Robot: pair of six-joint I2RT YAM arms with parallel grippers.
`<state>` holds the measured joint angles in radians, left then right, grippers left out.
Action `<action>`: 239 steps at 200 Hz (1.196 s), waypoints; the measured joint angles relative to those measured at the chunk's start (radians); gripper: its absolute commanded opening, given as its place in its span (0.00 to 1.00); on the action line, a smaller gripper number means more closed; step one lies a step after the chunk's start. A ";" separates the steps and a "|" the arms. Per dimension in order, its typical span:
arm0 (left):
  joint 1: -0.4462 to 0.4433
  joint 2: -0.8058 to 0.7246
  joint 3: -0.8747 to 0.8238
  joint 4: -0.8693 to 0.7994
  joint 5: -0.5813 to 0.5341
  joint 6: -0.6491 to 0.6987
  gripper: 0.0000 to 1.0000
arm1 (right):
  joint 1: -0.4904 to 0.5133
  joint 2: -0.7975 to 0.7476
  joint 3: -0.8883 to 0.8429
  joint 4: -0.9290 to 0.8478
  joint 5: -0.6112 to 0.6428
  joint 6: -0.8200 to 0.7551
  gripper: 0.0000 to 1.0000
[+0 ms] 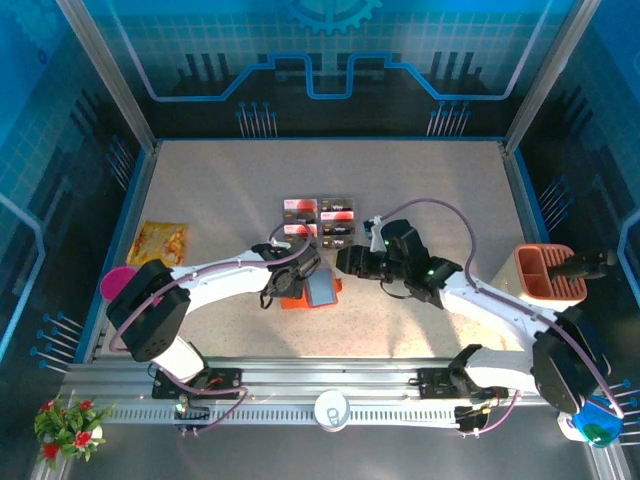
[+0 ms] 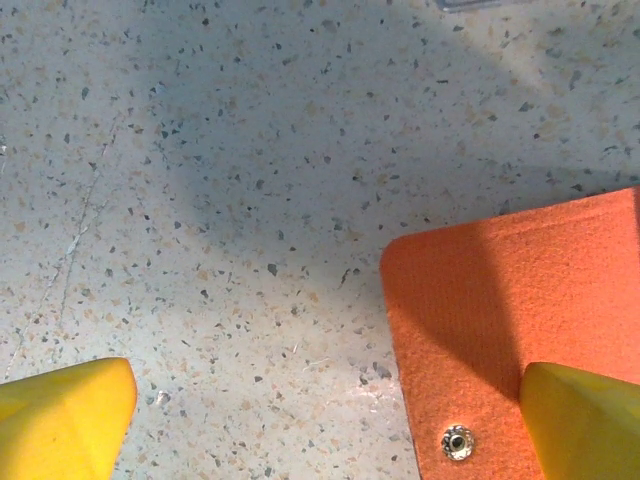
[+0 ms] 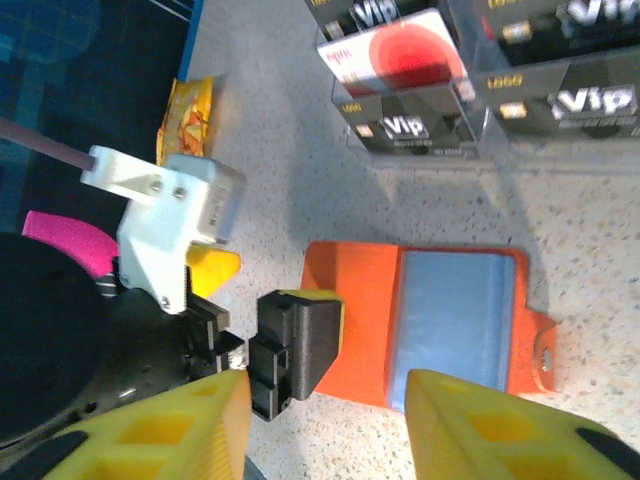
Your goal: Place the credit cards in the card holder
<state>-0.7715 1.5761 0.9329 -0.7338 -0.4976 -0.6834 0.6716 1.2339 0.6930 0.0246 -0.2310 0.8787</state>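
Observation:
The card holder (image 1: 315, 292) lies open on the table, orange-red with a grey-blue pocket (image 3: 455, 310) facing up. My left gripper (image 1: 288, 284) stands open at its left edge; one yellow finger (image 2: 585, 420) rests over the orange flap (image 2: 510, 320) near a snap stud, the other over bare table. The credit cards (image 1: 320, 218), dark with red and white patches, sit in clear trays just beyond the wallet, and they appear as Vip cards (image 3: 400, 60) in the right wrist view. My right gripper (image 1: 347, 262) hovers open to the wallet's right, nothing between its fingers (image 3: 500, 430).
A yellow snack packet (image 1: 160, 240) and a pink object (image 1: 118, 280) lie at the left. An orange ribbed container (image 1: 548, 272) stands at the right edge. A cup (image 1: 331, 408) sits on the front rail, flowers (image 1: 60, 425) at the near left.

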 measured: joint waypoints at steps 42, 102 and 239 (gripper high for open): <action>0.000 -0.008 0.003 -0.019 0.009 -0.019 0.99 | 0.057 0.145 -0.007 0.104 -0.047 0.039 0.23; 0.003 -0.006 0.015 -0.018 0.009 -0.025 0.99 | 0.087 0.357 0.011 0.231 -0.093 0.066 0.07; 0.135 -0.215 0.081 0.097 0.294 -0.062 0.99 | 0.087 0.556 0.060 0.366 -0.138 0.117 0.01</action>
<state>-0.6365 1.3613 1.0138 -0.6373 -0.2039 -0.7456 0.7582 1.7901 0.7528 0.3904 -0.3687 0.9958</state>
